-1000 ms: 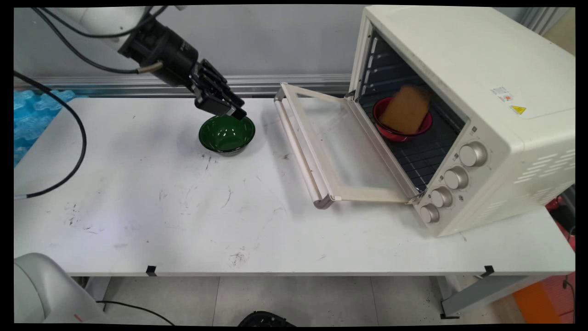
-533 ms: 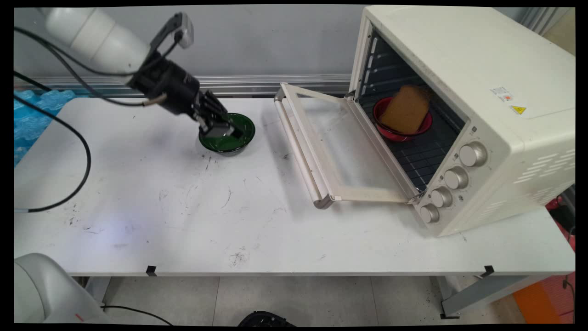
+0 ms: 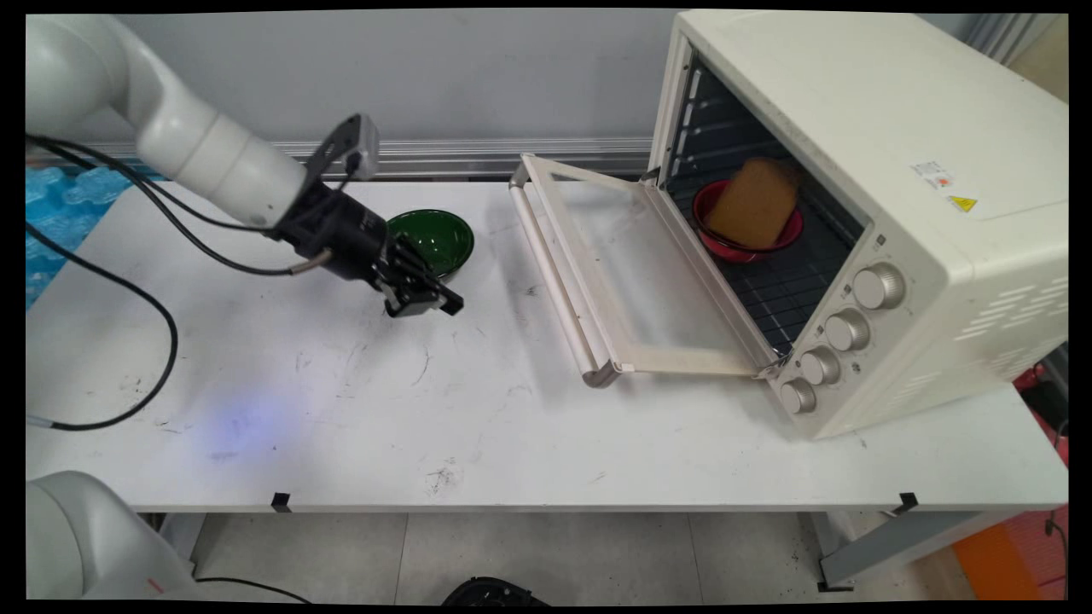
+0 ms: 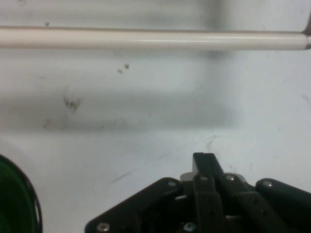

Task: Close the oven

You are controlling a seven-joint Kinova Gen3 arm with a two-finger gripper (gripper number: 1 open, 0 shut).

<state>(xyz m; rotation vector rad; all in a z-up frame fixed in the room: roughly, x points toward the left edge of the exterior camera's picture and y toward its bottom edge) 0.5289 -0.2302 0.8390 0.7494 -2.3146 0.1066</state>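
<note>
My gripper hangs low over the white table, just in front of the green bowl and close to its near rim. The fingers are shut together with nothing between them; in the hand view they meet in one black tip. That view looks across bare tabletop toward the oven door's handle bar, and the green bowl shows only as a dark green edge at the lower left. The bowl looks empty.
A cream toaster oven stands at the right with its glass door folded down onto the table. Inside on the rack sits a red bowl with a slice of brown bread leaning in it. Black cables trail at the left.
The gripper has come down from above the bowl's far rim, passed over the bowl, and now sits low in front of it. The bowl has stayed in place.
</note>
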